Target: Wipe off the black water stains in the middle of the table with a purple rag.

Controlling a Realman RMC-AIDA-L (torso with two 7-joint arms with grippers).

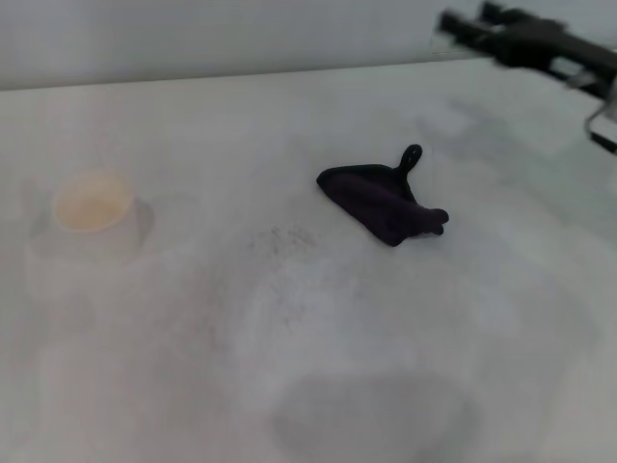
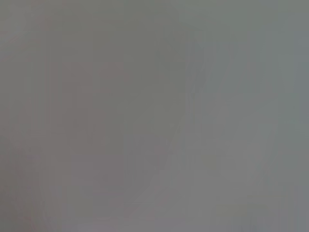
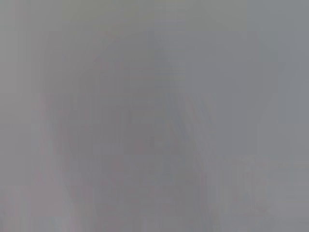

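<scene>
The purple rag (image 1: pixel 383 201) lies crumpled on the white table (image 1: pixel 318 386), right of the middle, with its loop tab (image 1: pixel 411 156) sticking up at the far corner. The small glossy black water stain does not show anywhere; I cannot tell whether it is under the rag. My right gripper (image 1: pixel 468 21) hangs above the table's far right edge, well behind and to the right of the rag, open and empty. My left gripper is out of view. Both wrist views show only flat grey.
A white cup (image 1: pixel 93 204) stands on the left of the table. A faint grey speckled smudge (image 1: pixel 281 237) lies just left of the rag. The table's far edge (image 1: pixel 241 75) runs along the top.
</scene>
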